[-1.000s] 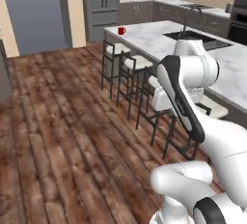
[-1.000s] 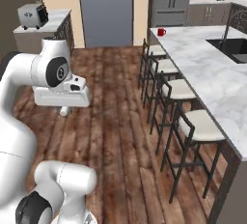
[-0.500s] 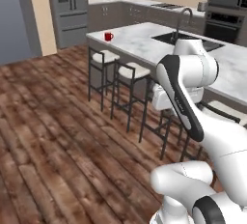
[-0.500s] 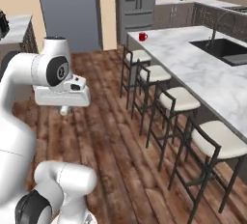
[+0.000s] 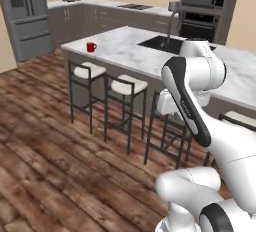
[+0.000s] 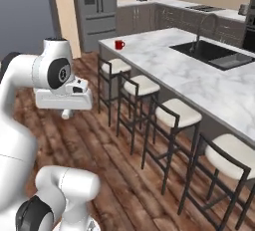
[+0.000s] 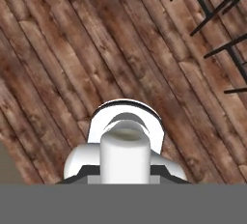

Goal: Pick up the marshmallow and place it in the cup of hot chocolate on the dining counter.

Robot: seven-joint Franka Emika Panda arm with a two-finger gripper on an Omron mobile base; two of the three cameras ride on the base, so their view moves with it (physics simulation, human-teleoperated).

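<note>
Standing upright between claw tips, marshmallow over floorboards.

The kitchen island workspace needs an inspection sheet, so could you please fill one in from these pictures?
Surface: white marble counter with a sink set into it.
Job's things: red cup upright near the counter's corner; white marshmallow held at the gripper.
Clutter: nothing seen.
Grippers: gripper shut on the marshmallow, above the wooden floor.
Cables: nothing seen.
Surroundings: stools along the counter, fridge behind.
</note>
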